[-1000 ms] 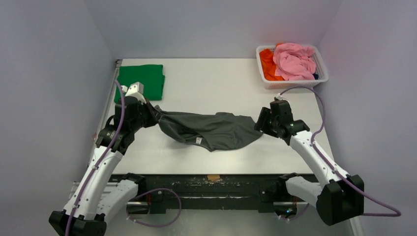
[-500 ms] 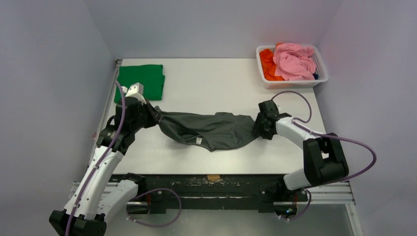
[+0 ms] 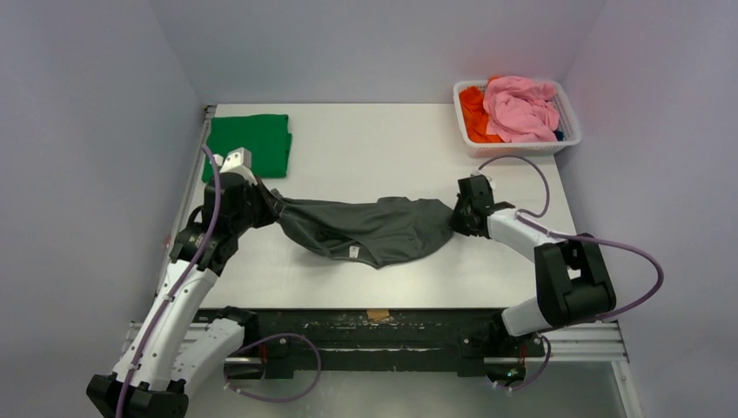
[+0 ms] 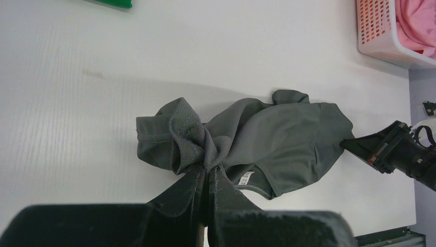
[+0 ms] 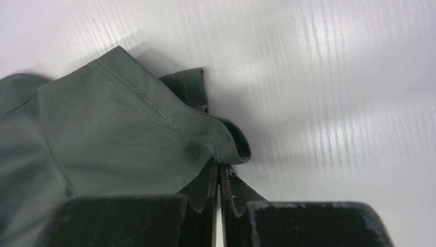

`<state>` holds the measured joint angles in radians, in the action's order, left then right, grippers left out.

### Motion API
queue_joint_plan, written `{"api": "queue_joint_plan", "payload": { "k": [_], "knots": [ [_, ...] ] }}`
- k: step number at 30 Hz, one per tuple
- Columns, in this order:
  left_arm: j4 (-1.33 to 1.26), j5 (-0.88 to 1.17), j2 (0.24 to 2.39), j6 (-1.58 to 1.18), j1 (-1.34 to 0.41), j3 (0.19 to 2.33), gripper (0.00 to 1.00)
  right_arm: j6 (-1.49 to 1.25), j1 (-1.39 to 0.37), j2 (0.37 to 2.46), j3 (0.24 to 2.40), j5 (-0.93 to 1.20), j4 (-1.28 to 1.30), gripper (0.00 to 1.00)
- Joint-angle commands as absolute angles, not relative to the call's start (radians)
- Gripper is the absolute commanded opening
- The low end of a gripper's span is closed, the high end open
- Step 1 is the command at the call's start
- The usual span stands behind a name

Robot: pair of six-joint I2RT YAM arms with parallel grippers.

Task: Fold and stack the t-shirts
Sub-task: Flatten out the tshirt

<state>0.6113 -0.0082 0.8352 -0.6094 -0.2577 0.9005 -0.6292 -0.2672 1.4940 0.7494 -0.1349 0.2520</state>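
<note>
A dark grey t-shirt is lying crumpled across the middle of a white desk, its long axis running from the left side toward the right side. The left gripper is clamping shut on a bunched wad of cloth at the shirt's left end. The right gripper is pinching shut on a folded, stitched edge at the shirt's right end, low against the desk. The shirt is therefore spanning the gap between the two grippers, each arm holding the end nearer to it, and the cloth between them is sagging in loose folds rather than lying flat. A small white label is showing near the shirt's near edge. Judging from this, the coming move is likely depending on drawing the two ends apart along that left-to-right line to spread the shirt. One bright green t-shirt is sitting folded at the far left corner of the desk, well apart from the grey one. One white mesh basket is standing at the far right corner, holding pink cloth and orange cloth. In all there are two t-shirts on the desk, two grippers and one basket.
</note>
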Motion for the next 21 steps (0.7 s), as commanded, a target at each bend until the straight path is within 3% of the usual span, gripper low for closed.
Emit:
{"api": "queue_joint_plan", "payload": {
  "k": [1,11,21],
  "knots": [
    [0.599,-0.031,0.804,-0.614,-0.256,0.913,0.00,-0.582,-0.268,1.330,0.727,-0.129,0.196,0.00],
    [0.665,-0.048,0.772,-0.585,-0.256,1.147,0.00,-0.491,-0.268,0.835,0.885,-0.083,0.330,0.00],
    [0.729,-0.130,0.754,-0.554,-0.256,1.431,0.00,-0.425,-0.268,0.732,1.203,-0.092,0.446,0.00]
  ]
}}
